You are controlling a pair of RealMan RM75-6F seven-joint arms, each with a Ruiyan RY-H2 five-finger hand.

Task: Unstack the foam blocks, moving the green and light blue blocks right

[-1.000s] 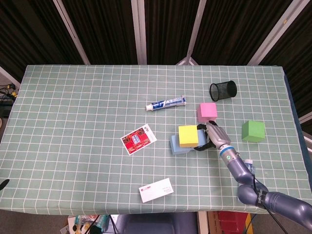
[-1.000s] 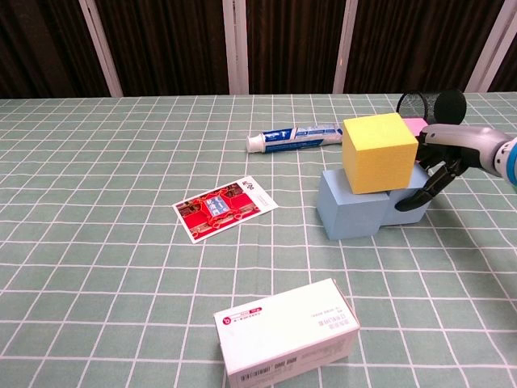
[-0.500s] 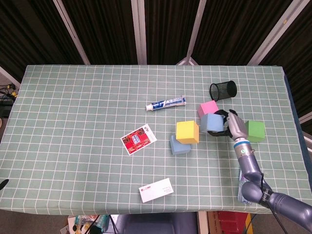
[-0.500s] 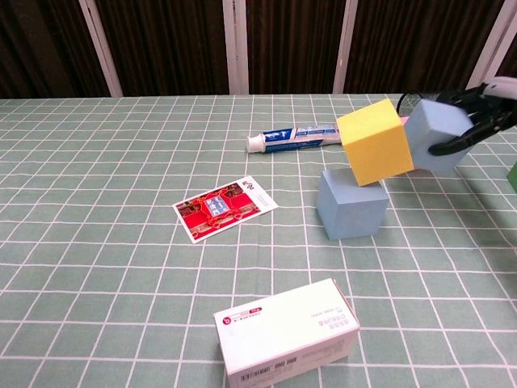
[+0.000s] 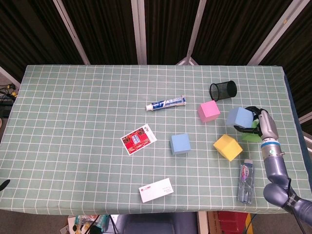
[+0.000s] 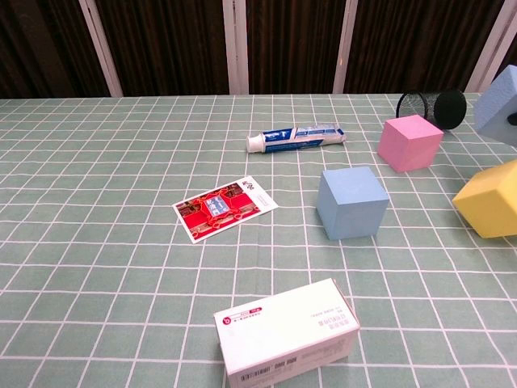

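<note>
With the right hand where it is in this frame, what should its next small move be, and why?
Probably lower and set down the light blue block on bare cloth. The right hand holds it above the table, right beside the green block, already right of the pink block and yellow block. Open the fingers only once it rests.

No wording can be made out: the print on the white box [image 6: 287,335], the red card [image 6: 225,207] and the toothpaste tube [image 6: 296,137] is too small and blurred to read.

Grey robot hand [image 5: 261,124] with black fingers, blue-grey metallic arm.
</note>
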